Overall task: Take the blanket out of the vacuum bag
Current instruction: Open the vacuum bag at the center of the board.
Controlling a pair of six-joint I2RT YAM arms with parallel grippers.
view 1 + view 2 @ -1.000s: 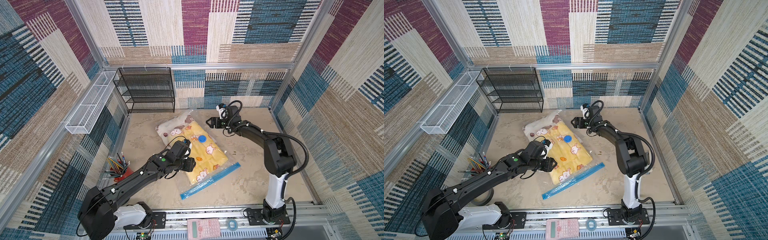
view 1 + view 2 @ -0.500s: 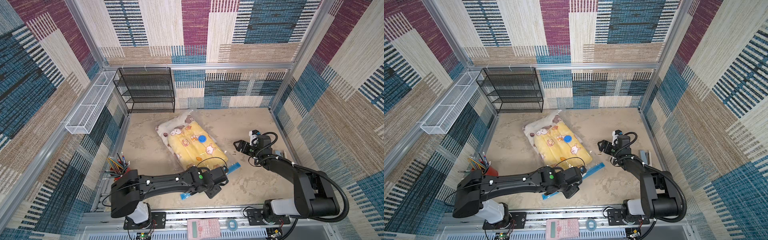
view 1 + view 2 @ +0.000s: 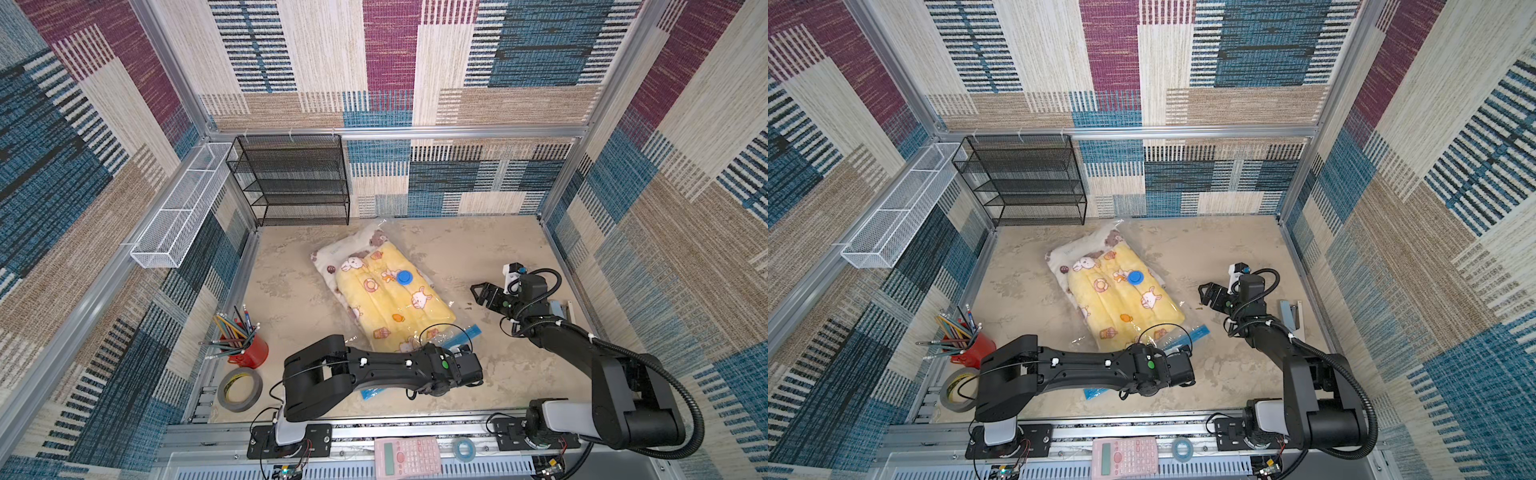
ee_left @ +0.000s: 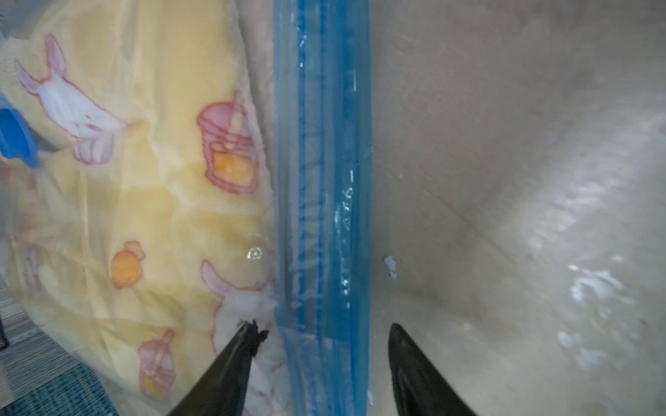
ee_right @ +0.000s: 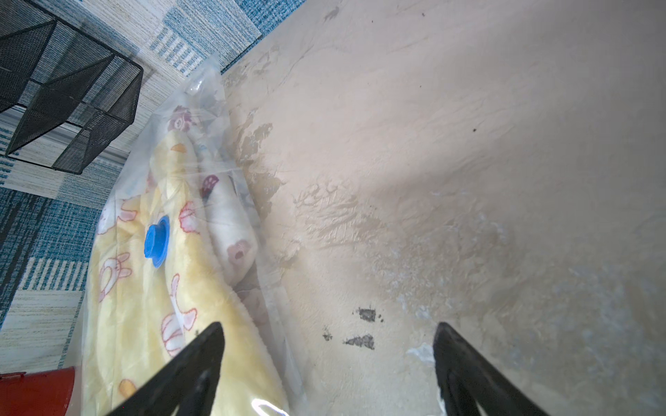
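The left arm reaches low across the table (image 3: 478, 249), the left hand (image 4: 322, 329) with fingers apart astride the blue zip strip (image 4: 320, 180) of the vacuum bag (image 3: 374, 232). The bag lies mid-table, the blanket (image 3: 395, 307) inside it. The right hand (image 3: 482, 293) hovers beside the bag, spread wide.

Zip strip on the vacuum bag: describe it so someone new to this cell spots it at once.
In front of the black mesh rack, mid-table, lies the clear vacuum bag, a yellow bunny blanket inside. Its zip strip runs along the end nearest the robot, partly under the left arm. It is a long flat blue band; the bag's valve cap, also blue, is round.
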